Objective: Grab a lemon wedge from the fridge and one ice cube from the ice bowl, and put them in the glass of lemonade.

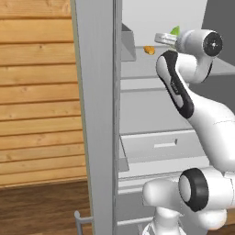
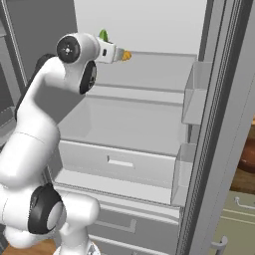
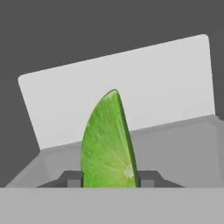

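A: What is the fridge [image 2: 149, 124] made of, going by its looks?

B: Smooth matt grey, like painted metal or plastic; the shelves and door bins are see-through, like clear glass or plastic.

A: And the wall [image 1: 36, 92] beside it?

B: Wooden planks, warm brown with visible grain, and the floor [image 1: 41, 206] is a darker wood.

A: The arm [image 1: 206, 119]?

B: Glossy white plastic shells with black, rubbery-looking joints.

A: The wedge [image 3: 109, 144] between the end effector [image 3: 109, 178] tips?

B: Bright green, moist-looking flesh with pale fibres and a darker, smooth rind.
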### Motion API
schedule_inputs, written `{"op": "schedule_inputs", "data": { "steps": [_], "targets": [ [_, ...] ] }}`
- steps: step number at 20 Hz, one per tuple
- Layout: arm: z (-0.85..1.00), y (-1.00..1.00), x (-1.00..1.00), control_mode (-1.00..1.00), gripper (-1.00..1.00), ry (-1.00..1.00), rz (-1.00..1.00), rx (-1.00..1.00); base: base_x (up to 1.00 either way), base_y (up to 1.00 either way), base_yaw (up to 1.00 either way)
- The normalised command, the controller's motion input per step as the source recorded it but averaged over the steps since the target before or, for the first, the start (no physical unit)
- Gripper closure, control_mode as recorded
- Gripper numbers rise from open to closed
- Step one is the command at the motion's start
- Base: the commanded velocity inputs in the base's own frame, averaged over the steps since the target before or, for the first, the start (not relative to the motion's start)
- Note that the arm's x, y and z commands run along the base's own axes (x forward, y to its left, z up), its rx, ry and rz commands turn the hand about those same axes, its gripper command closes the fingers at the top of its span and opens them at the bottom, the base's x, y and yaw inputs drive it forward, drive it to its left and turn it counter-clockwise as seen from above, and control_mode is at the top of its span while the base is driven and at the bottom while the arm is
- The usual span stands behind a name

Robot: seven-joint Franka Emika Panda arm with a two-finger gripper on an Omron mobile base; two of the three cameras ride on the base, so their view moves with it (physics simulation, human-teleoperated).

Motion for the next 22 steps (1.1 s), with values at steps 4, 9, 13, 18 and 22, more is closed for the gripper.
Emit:
{"op": "schedule_inputs", "data": {
  "steps": [4, 9, 13, 18, 22],
  "targets": [
    [0.27, -0.43, -1.00, -1.00, 1.00, -0.28, 0.00, 0.00, 0.00, 0.00, 0.00],
    [-0.31, -0.34, -1.00, -1.00, 1.00, 0.09, 0.00, -0.04, 0.00, 0.00, 0.00],
    [-0.27, -0.16, -1.00, -1.00, 1.00, 0.37, 0.00, -0.07, 0.00, 0.00, 0.00],
    [-0.55, -0.04, -1.00, -1.00, 1.00, 0.60, 0.00, -0.09, 0.00, 0.00, 0.00],
    [-1.00, 0.01, -1.00, -1.00, 1.00, 0.91, 0.02, -0.25, 0.00, 0.00, 0.00]
  ]
}}
